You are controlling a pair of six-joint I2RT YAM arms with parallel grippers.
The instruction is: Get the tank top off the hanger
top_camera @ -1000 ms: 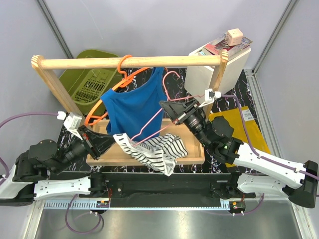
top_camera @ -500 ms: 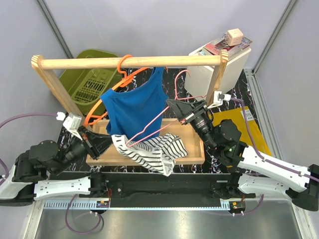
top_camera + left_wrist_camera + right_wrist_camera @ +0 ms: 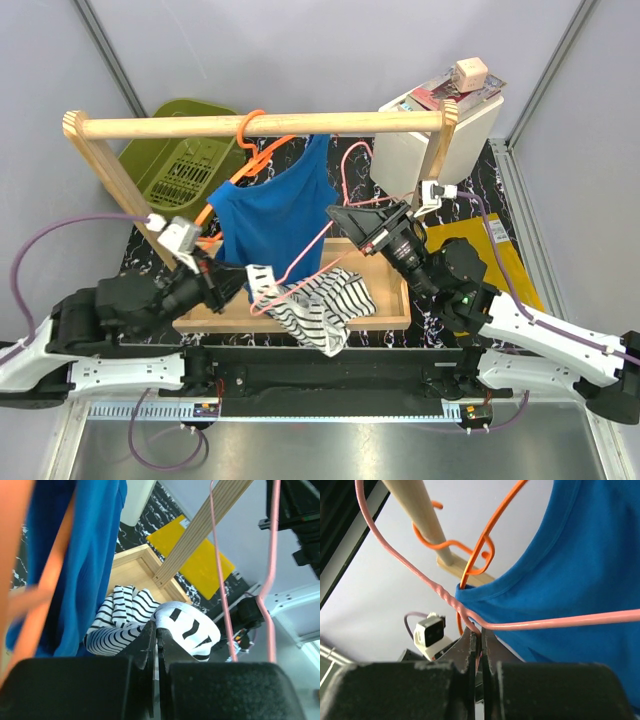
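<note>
Matt cloth tank top (image 3: 270, 215), glossy plastic hanger (image 3: 262, 155)

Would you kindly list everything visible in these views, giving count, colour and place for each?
tank top: one, bright blue, hanging on the hanger
hanger: one, orange, hooked over the rack's rail
rack: one, pale wood, across the back
wire hanger: one, pink, right of the tank top
striped garment: one, black-and-white, draped over the tray's near edge
tray: one, pale wood, under the rack
basket: one, olive green, back left
box: one, white, back right
yellow sheet: one, on the table's right
table: one, black marbled, under everything
left gripper: one, black, shut on the striped garment
right gripper: one, black, shut on the wire hanger
</note>
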